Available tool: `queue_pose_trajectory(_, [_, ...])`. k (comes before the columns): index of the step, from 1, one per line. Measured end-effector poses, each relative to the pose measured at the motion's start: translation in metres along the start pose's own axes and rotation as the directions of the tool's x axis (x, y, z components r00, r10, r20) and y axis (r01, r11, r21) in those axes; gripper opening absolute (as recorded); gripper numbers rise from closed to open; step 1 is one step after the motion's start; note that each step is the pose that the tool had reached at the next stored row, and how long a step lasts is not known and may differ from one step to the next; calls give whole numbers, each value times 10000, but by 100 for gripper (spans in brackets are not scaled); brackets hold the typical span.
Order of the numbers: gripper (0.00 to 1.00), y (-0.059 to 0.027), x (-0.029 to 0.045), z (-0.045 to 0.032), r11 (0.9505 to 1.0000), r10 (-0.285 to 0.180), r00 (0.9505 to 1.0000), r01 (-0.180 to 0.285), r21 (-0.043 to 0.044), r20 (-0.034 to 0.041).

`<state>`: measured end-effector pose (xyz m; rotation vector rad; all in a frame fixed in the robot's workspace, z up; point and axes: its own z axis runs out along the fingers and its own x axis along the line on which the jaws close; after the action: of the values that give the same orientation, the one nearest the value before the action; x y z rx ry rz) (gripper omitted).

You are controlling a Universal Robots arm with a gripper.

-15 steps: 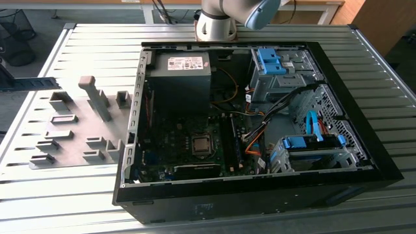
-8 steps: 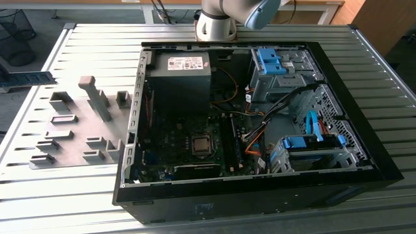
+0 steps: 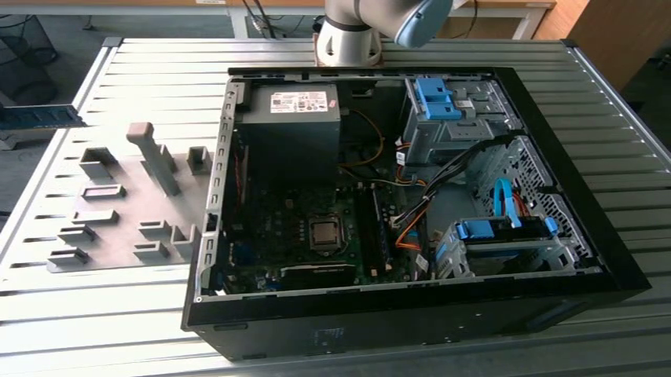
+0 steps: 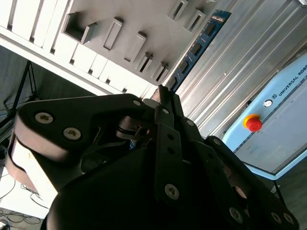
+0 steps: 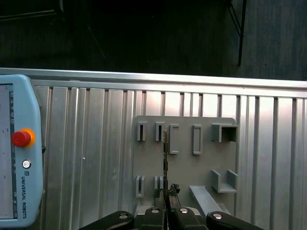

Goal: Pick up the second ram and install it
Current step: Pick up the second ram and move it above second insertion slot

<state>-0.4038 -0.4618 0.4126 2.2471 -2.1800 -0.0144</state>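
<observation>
Plainly, in the exterior view the second memory stick (image 3: 38, 116) shows at about nine o'clock from the open computer case (image 3: 419, 322), well apart from it and out by the edge of the ribbed metal surface (image 3: 105, 330). The grey holder plate (image 3: 131, 204) lies on the surface between stick and case. The long black slots (image 3: 375, 228) on the board sit near the middle of the case floor; whether any of them is already filled I cannot tell. In the second wrist view the hand (image 4: 163, 93) is closed on one end of the stick (image 4: 196, 48). Its blue-green board, with a row of black chips, runs out from the fingertips over the plate and the surface. In the first wrist view the stick (image 5: 165, 158) shows edge-on as a thin line coming out of the pinched hand (image 5: 166, 192). The plate (image 5: 184, 167) with its blocks is behind it, and a pale blue control pendant (image 5: 14, 191) with a red button (image 5: 21, 138) is off to one side. By my judgement the pick-up is done, the stick being clear of the holder. The installing is all left, since the stick is nowhere near the slots.
</observation>
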Motion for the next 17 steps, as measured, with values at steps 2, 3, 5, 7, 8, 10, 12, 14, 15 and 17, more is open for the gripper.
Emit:
queue_pose_trajectory(2, [14, 0, 0, -30, 10000, 0, 10000, 0, 1, 0])
queue_pose_trajectory(3, [14, 0, 0, -46, 10000, -1, 10000, 1, 0, -1])
queue_pose_trajectory(5, [14, 1, 0, -77, 10000, -1, 10000, 1, 1, -1])
queue_pose_trajectory(7, [14, 1, -1, -105, 10000, 0, 10000, 0, 1, -2])
queue_pose_trajectory(8, [14, 1, -1, -118, 10000, 0, 10000, 0, 0, -3])
queue_pose_trajectory(10, [14, 2, -1, -132, 10000, 0, 10000, 0, 1, -3])
queue_pose_trajectory(12, [14, 2, -1, -133, 10000, 0, 10000, 0, 0, -2])
queue_pose_trajectory(14, [14, 1, -1, -134, 10000, 0, 10000, 0, 0, -1])
queue_pose_trajectory(15, [14, 0, -1, -134, 10000, 1, 10000, -1, -1, -2])
queue_pose_trajectory(17, [14, -8, -1, -135, 10000, 0, 10000, 0, -1, -2])
